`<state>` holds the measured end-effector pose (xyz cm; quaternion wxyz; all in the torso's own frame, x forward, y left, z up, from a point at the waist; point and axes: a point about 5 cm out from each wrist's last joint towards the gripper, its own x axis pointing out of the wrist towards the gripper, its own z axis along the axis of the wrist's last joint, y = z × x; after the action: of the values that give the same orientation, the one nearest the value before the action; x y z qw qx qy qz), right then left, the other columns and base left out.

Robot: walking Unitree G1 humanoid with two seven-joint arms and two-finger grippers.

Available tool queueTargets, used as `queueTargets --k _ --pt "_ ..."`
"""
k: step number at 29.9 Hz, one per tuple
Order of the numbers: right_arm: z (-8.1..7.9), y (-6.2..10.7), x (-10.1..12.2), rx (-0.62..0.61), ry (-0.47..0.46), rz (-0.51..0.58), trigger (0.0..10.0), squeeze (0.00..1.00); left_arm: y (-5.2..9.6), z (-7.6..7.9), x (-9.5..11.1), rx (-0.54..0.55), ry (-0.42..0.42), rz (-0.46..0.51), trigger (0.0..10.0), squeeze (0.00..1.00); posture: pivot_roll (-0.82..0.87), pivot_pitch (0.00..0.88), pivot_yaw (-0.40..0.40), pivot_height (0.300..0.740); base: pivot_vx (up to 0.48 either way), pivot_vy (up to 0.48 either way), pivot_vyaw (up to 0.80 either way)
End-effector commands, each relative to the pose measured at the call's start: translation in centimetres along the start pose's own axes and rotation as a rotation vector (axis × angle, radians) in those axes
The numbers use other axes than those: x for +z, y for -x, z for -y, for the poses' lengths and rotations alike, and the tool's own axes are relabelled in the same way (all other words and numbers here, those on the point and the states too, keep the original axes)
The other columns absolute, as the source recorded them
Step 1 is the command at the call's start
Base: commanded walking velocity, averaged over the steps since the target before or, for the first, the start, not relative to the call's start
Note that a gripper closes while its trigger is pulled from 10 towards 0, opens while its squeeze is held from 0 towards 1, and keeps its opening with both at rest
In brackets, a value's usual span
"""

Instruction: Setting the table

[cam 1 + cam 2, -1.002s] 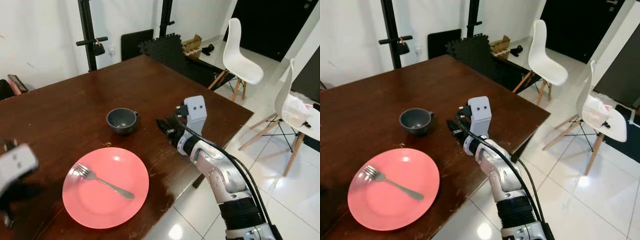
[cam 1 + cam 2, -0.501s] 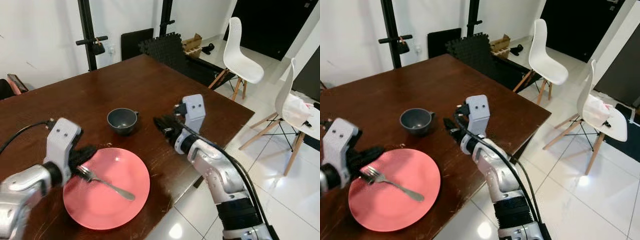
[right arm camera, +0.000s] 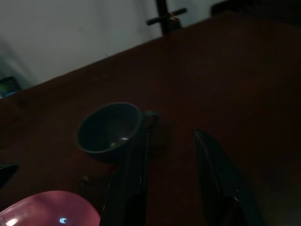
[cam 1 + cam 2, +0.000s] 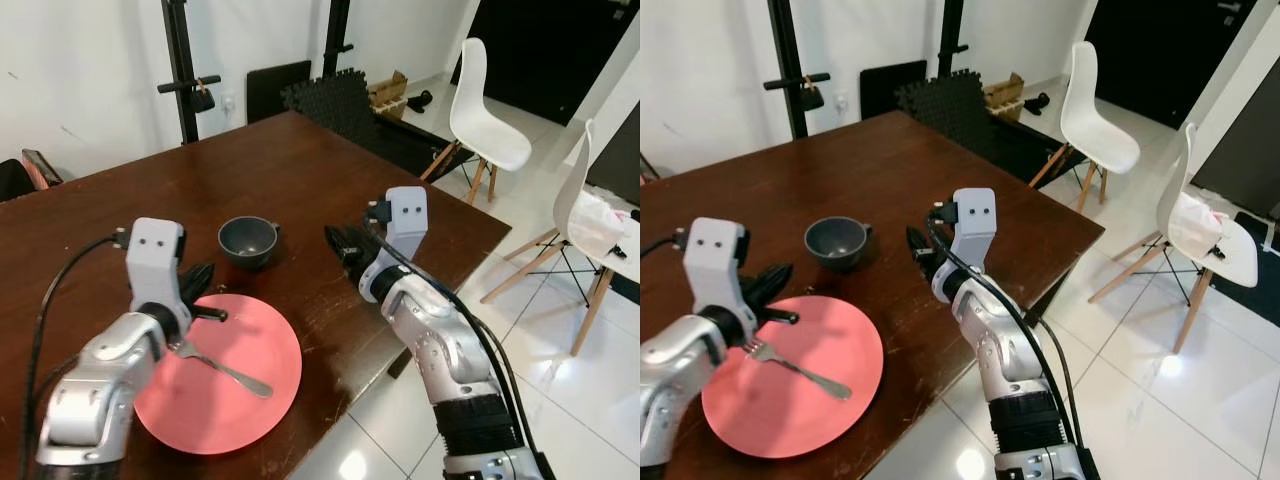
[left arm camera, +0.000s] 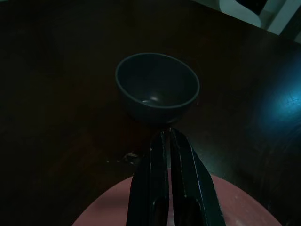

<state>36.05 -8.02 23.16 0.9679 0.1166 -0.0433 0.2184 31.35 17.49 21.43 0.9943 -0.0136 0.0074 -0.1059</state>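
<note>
Wooden table, pink plate, left claw clenched, right claw released, white chairs

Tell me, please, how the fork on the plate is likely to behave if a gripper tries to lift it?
The fork looks like thin metal, so probably stiff and light. It lies flat on the smooth pink plate, so it may slide rather than lift. Its slim handle gives the left gripper's fingers little to pinch, so it could slip or pivot.

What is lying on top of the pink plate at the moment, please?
A silver fork lies on the pink plate, handle toward the plate's right edge. The left gripper, fingers shut, hovers over the plate's far rim, and its wrist covers the fork's tines and part of the plate.
</note>
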Motion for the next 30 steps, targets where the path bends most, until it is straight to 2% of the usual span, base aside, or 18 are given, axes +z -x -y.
queueTargets --k 1,5,10,20,30 --pt "0.5 0.1 -0.1 -0.026 -0.02 0.004 10.0 0.0 -0.1 0.1 -0.3 0.012 -0.012 -0.011 10.0 0.0 0.07 0.113 -0.033 0.74 0.0 0.0 0.0" --pt "1.2 0.1 -0.1 -0.074 -0.045 0.007 10.0 0.0 -0.1 0.2 -0.6 0.048 -0.058 -0.031 10.0 0.0 0.07 0.11 -0.033 0.74 0.0 0.0 0.35" --pt "2.3 0.0 -0.2 -0.145 -0.104 0.004 10.0 0.0 -0.3 0.6 -0.8 0.072 -0.056 -0.034 10.0 0.0 0.07 0.109 -0.032 0.74 0.0 0.0 0.79" --pt "2.5 0.0 0.1 -0.171 -0.116 0.012 10.0 0.0 -0.5 0.7 -1.0 0.131 -0.084 -0.065 10.0 0.0 0.07 0.118 -0.03 0.74 0.0 0.0 0.79" --pt "2.9 -0.1 0.2 -0.194 -0.131 0.015 10.0 0.0 -0.7 0.8 -0.9 0.144 -0.085 -0.067 10.0 0.0 0.07 0.124 -0.029 0.74 0.0 0.0 0.79"
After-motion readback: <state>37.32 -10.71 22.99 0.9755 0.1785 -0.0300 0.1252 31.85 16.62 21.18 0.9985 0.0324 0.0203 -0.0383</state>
